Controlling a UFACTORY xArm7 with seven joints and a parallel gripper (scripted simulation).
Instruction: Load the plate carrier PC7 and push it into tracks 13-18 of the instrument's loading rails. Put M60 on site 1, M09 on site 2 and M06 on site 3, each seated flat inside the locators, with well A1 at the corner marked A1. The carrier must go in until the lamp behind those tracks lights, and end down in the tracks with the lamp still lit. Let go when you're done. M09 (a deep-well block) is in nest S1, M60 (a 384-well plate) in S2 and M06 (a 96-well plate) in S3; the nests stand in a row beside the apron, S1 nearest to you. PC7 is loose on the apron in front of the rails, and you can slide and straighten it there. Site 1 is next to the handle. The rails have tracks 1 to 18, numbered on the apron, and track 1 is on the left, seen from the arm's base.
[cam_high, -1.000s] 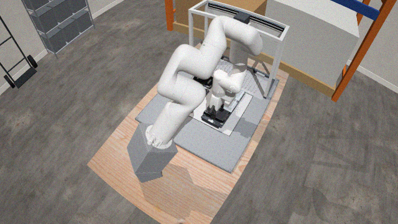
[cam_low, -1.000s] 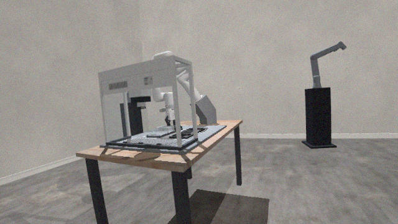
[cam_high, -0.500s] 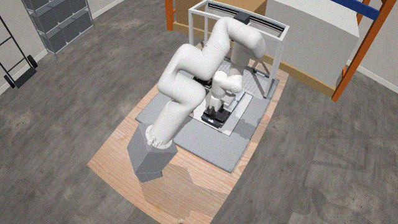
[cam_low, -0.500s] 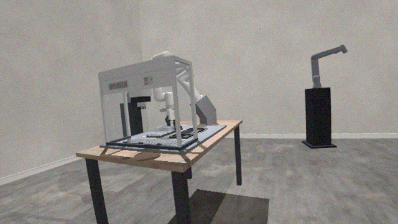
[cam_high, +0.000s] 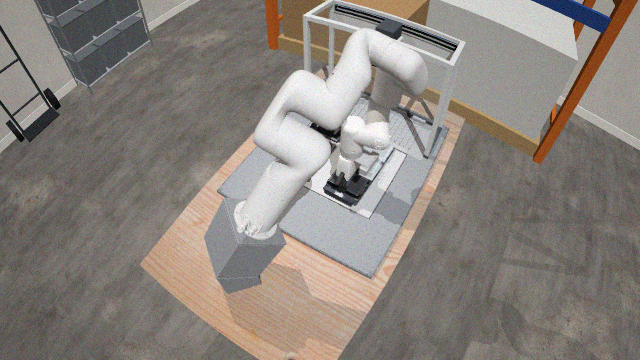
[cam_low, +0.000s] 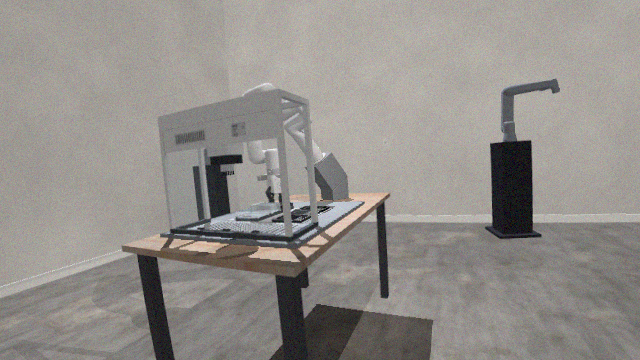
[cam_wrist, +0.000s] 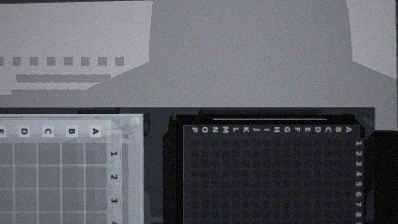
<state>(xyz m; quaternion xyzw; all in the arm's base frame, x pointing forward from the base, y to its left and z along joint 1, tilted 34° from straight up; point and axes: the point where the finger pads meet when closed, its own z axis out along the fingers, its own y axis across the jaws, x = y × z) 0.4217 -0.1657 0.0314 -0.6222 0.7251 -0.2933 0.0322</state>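
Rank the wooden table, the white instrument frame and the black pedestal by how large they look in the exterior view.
1. Wooden table, largest.
2. White instrument frame.
3. Black pedestal, smallest as seen. It stands farther from the camera, so its true size against the others is unsure.

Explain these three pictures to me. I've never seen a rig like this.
The white jointed machine is a robot arm standing on a grey pedestal on a wooden table. One picture looks down from above, one looks across the room from the side, and one comes from a camera at the arm's wrist. The white frame is a lab instrument. The gripper is closed on a black 384-well plate, a tray of tiny wells. Beside it is a pale plate with larger wells.
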